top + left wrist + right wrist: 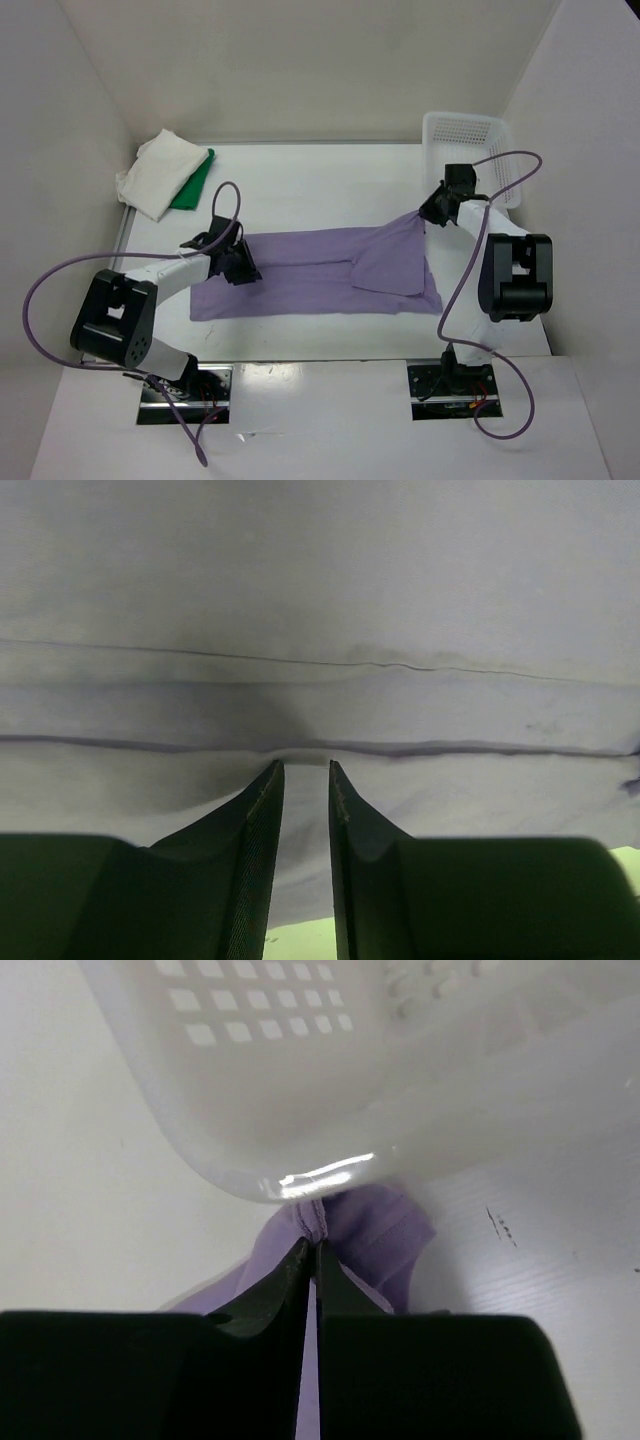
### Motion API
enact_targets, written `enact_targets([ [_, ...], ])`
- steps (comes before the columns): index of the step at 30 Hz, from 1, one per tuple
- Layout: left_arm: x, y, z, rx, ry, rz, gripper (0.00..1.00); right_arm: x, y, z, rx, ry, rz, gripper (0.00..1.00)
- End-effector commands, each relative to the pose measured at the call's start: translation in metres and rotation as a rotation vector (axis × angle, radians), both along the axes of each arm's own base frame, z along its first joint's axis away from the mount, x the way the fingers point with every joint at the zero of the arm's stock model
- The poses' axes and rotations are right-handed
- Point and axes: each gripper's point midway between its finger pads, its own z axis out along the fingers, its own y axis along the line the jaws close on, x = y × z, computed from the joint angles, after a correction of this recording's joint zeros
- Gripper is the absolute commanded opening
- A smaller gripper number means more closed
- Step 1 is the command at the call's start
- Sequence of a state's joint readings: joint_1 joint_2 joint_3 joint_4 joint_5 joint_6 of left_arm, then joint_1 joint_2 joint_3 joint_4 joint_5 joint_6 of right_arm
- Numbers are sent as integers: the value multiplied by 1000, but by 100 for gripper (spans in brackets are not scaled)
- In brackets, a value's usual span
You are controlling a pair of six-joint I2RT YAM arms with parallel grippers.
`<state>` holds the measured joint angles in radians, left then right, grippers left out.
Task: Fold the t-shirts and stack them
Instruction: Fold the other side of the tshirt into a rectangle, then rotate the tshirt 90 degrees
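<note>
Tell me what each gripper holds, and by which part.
Right gripper: the purple shirt, by its far right corner. Left gripper: at the shirt's fold, hold unclear.

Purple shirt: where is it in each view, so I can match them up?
Top external: purple shirt spread across mid-table, right corner lifted.
Left wrist: it fills nearly the whole frame.
Right wrist: small bunch at lower centre, under the white basket.
Shared landmark: white basket, far right in top external; absent from left wrist.

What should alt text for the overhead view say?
A purple t-shirt lies on a table; the right arm's fingers pinch its lifted far corner, the left arm's fingers touch its left side. A white shirt and green shirt sit far left.
</note>
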<state>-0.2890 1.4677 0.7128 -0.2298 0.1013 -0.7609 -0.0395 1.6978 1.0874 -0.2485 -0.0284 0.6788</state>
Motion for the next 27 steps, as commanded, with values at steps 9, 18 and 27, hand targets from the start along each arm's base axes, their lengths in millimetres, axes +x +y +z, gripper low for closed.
enact_targets([
  [9,13,8,63,-30,-171,-2,35,-11,-16,52,-94,-29,-32,56],
  [18,70,-7,67,-81,-202,0,37,-82,46,-8,61,111,64,7],
  [27,90,41,20,-223,-65,168,37,-120,54,-62,125,229,-23,1],
])
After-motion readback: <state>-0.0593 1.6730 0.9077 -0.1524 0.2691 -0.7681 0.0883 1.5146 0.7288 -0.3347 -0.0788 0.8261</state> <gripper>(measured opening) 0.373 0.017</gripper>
